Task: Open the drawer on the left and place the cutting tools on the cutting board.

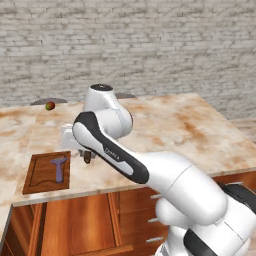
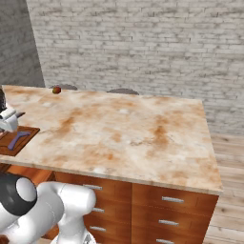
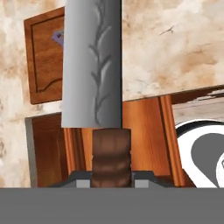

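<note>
The gripper is clenched on the dark brown handle of the knife, whose grey blade runs up toward twelve o'clock in the hand view, crossing over the right edge of the cutting board seen behind it. In the left base view the gripper hangs over the countertop just beside the board's right edge, at about three o'clock from the cutting board, with the knife handle showing dark beneath the hand. The purple peeler lies on the board, toward its right half, head at twelve o'clock and shaft pointing to six; the board's left half is bare. The board sits close to the counter's front edge, its near side almost parallel to that lip. From the right base view the cutting board and peeler sit at the counter's far left, at nine o'clock, and the wide marbled surface to the right of them is open up to the right and front edges. A small red-green fruit rests near the back edge, at twelve o'clock from the board and well apart from it. Below the counter lip the drawer stands pulled out, with its interior in shadow.
</note>
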